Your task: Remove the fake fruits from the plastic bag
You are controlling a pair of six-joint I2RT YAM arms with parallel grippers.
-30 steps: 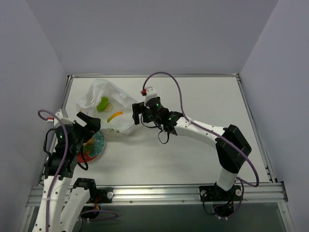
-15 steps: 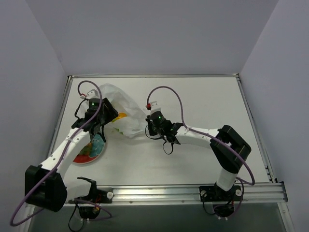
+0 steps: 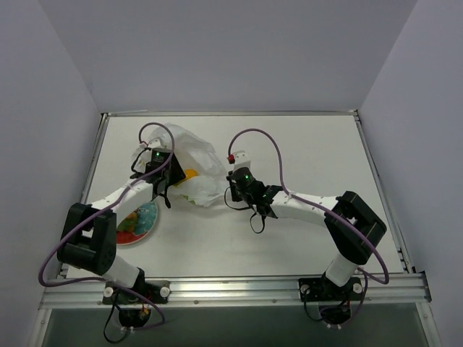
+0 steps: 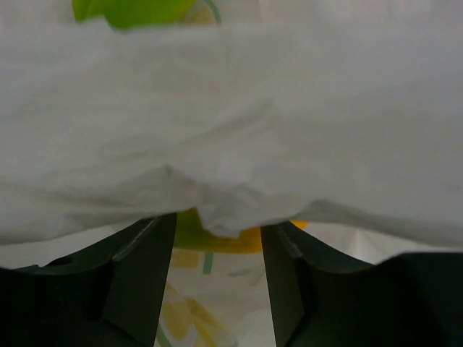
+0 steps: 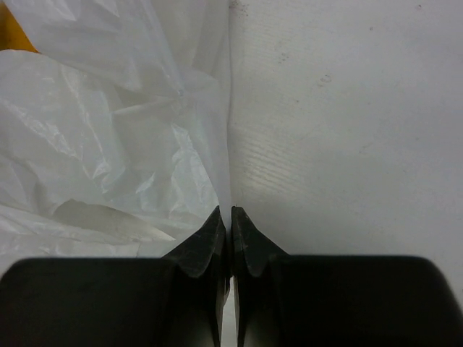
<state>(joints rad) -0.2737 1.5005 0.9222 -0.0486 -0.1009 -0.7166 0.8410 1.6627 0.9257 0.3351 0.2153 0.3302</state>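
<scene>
1. Nearest the near edge of the tabletop (image 3: 311, 152), close to its left edge, sits a red-rimmed plate (image 3: 147, 215), partly under the left arm. I judge it to be the place where the fruits are to go, which is why it lies just beside the bag.
2. Further in, about mid-tabletop, the right gripper (image 5: 230, 217) has its 2 fingers pressed together on the right-hand edge of the plastic bag (image 3: 194, 148). The film runs in a straight, taut line out of the tips. This looks like an anchoring pinch, keeping the bag from sliding while the other arm works.
3. The left gripper (image 4: 218, 225) is pushed against the bag from its left side. Its fingers stand apart with a fold of film and a yellow-orange fruit (image 4: 224, 238) between them. I cannot tell whether they are clamped on either one.
4. The bag lies crumpled in the far left part of the tabletop. Its long axis runs on a slant, from near the far left corner toward the middle of the tabletop. I cannot tell which way its mouth faces.
5. The fruits are inside the bag. The yellow-orange one shows through the film near the bag's middle; its long axis cannot be read. Beyond it, a lime green fruit (image 4: 130, 9) lies at the top of the left wrist view, mostly cut off.
</scene>
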